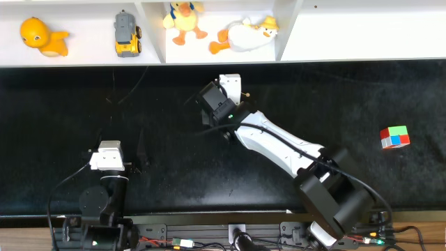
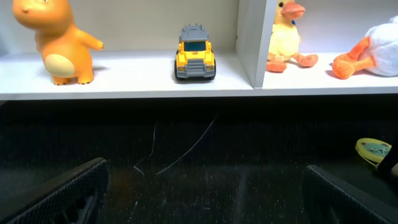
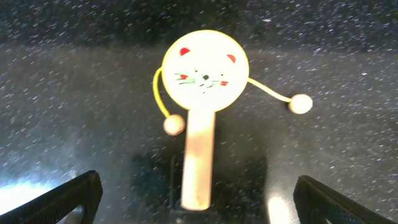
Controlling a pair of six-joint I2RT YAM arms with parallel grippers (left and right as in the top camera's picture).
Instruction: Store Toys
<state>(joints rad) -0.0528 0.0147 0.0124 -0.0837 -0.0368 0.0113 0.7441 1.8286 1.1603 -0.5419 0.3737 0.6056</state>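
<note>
The right arm's claw (image 3: pixel 196 186) hangs spread wide over the black bench (image 3: pixel 74 93), gripping nothing. Its two fingers stand either side of a cat-faced rattle drum (image 3: pixel 202 118) lying flat on the bench near the middle. The drum's straight handle (image 3: pixel 199 165) points back toward the claw and sits between the fingers. Two beads (image 3: pixel 173 125) on short cords trail loose from the round head, one touching the handle's top, the other flung out to the side.

The toy looks like thin painted wood, so it is probably light, stiff and smooth. The head is likely too broad and shallow for a sure pinch. The handle looks like the better hold, with the fingers closing across its narrow width low against the bench. Once lifted, the beads would probably swing and could snag on a shelf edge.

At the near left the left arm's claw (image 2: pixel 205 186) is also spread and holds nothing. A multicoloured puzzle cube (image 1: pixel 394 137) sits well apart on the bench's right side.

Beyond the bench runs a white shelf (image 1: pixel 223 61). An orange dinosaur figure (image 1: pixel 43 36) and a yellow toy truck (image 1: pixel 127 35) stand in its left compartment. A plush duck (image 1: pixel 184 21) sits in the middle compartment with a white plush goose (image 1: pixel 244 35) lying beside it.
</note>
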